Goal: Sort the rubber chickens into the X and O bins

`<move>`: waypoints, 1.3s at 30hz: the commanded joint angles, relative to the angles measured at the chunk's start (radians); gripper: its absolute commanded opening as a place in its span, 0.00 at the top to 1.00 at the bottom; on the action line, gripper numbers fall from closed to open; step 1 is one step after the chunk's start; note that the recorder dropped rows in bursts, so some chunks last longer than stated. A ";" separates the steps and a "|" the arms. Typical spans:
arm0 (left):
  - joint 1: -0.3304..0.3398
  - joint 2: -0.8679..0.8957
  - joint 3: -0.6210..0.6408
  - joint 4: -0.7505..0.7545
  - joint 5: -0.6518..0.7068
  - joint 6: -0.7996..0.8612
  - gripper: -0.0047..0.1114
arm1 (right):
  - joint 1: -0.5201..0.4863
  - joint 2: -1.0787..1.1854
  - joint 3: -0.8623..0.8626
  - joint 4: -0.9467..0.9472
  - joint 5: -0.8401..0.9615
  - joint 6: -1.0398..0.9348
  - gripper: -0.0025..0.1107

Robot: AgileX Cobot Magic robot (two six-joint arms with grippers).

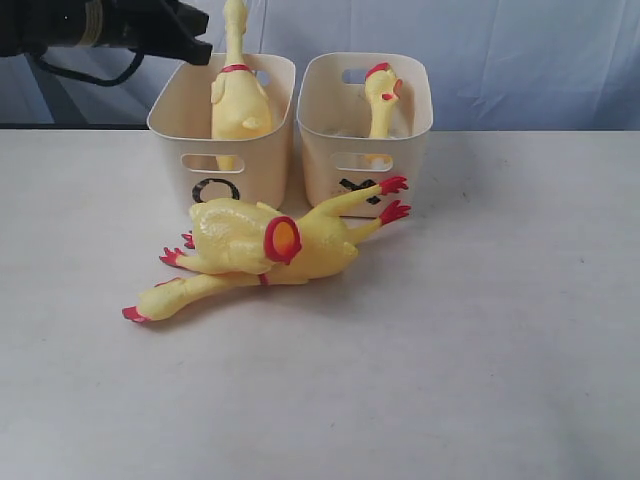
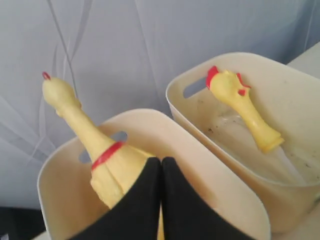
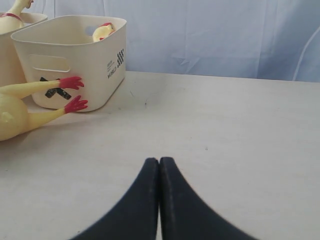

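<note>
One rubber chicken [image 1: 238, 100] [image 2: 112, 167] stands in the O bin [image 1: 170, 118] [image 2: 55, 200] with its neck sticking up. Another rubber chicken [image 1: 380, 100] [image 2: 240, 102] leans in the X bin [image 1: 415, 115] [image 2: 300, 85] [image 3: 75, 45]. Two more lie piled on the table in front of the bins, one [image 1: 230, 235] on the left, the other [image 1: 325, 248] [image 3: 12, 117] with its red feet against the X bin. My left gripper [image 1: 203, 40] [image 2: 161, 161] hovers shut and empty above the O bin's rear left rim. My right gripper [image 3: 159, 161] is shut and empty, low over bare table.
The white table [image 1: 480, 350] stretches wide in front of and to the right of the chickens. A pale blue cloth backdrop [image 1: 520, 60] hangs behind the bins. The two bins stand side by side, nearly touching.
</note>
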 commanded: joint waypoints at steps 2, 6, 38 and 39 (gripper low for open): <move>0.003 -0.158 0.212 -0.001 0.047 -0.008 0.96 | 0.001 -0.005 0.003 0.001 -0.006 -0.001 0.99; 0.003 -0.308 0.375 -0.001 0.101 -0.009 0.96 | 0.001 -0.005 0.003 0.001 -0.006 -0.001 0.99; 0.003 -1.531 1.234 -0.318 0.083 -0.017 0.96 | 0.001 -0.005 0.003 0.001 -0.006 -0.001 0.99; 0.003 -1.551 1.242 -0.335 0.086 -0.017 0.96 | 0.001 -0.005 0.003 0.001 -0.006 -0.001 0.99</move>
